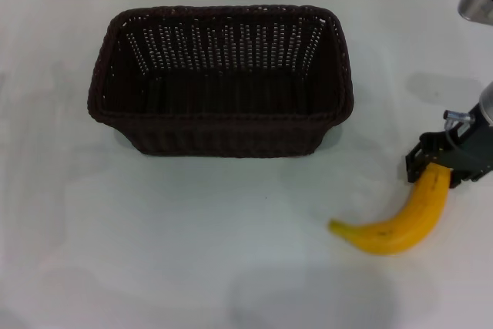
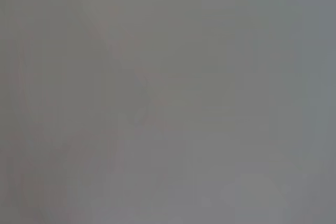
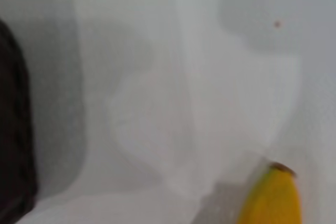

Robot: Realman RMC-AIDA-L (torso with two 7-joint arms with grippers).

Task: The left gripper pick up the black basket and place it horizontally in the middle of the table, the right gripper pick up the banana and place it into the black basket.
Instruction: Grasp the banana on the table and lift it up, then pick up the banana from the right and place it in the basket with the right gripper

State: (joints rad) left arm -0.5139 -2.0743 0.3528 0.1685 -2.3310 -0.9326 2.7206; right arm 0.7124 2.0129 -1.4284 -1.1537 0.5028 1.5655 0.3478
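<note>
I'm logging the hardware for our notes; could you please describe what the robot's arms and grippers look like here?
Only the right gripper shows: a black, blocky claw with a small silver metal fitting on top. Above it, a rounded grey metallic arm segment sits at the head view's edge. The left gripper appears in no view.

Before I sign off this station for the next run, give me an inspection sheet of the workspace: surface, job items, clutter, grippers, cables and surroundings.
Surface: white table, smooth, with faint shadows.
Basket: black basket upright, long side across the middle of the table, nothing inside.
Banana: banana outside the basket, toward the right front, one end at the gripper, the rest curving down to the table.
Clutter: nothing seen.
Right gripper: right gripper at the banana's upper end and appears closed on it; the right wrist view shows the banana's upper tip.
Left gripper: not in view; its wrist view shows only a plain grey blur.
Cables: nothing seen.
Surroundings: pale band beyond the table's far edge.
</note>
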